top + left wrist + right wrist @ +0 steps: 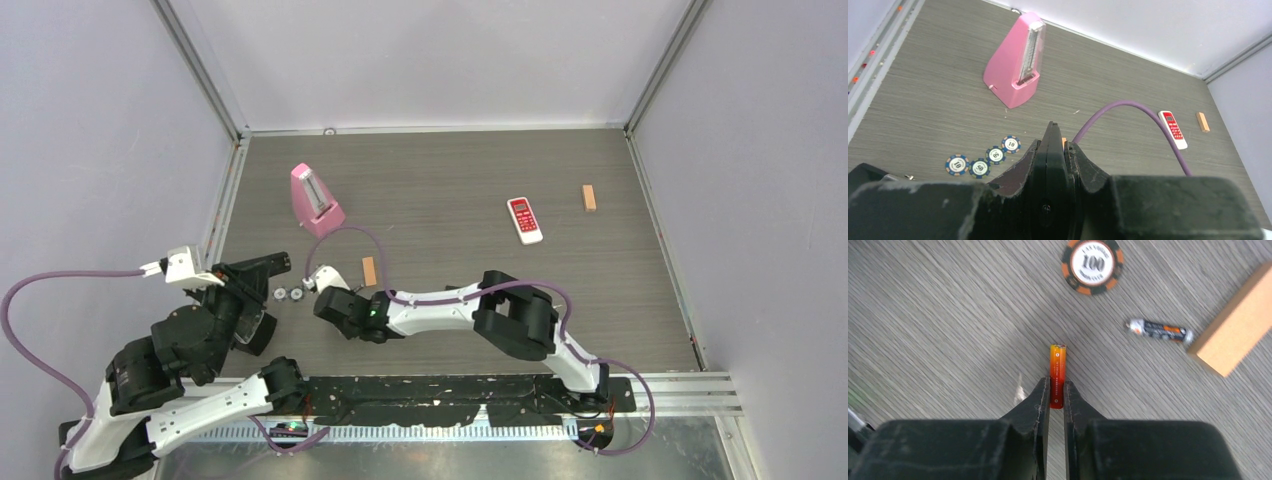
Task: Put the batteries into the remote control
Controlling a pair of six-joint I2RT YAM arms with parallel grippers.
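My right gripper point(1057, 386) is shut on an orange-red battery point(1057, 360), which sticks out past the fingertips just above the table. A second battery point(1160, 331), dark with an orange label, lies on the table to its right beside a tan block point(1235, 335). My left gripper point(1053, 146) is shut on a black remote point(1050, 134) seen edge-on. In the top view the left gripper point(243, 290) holds it at the left, with the right gripper point(325, 295) close to its right. A white-and-red remote point(524, 220) lies far right of both.
A pink metronome point(317, 200) stands at the back left. Several poker chips point(979, 167) lie in front of the left gripper, and one chip point(1091, 262) lies ahead of the right. Tan blocks sit at centre point(369, 270) and back right point(589, 197). A purple cable point(1128, 107) arches across.
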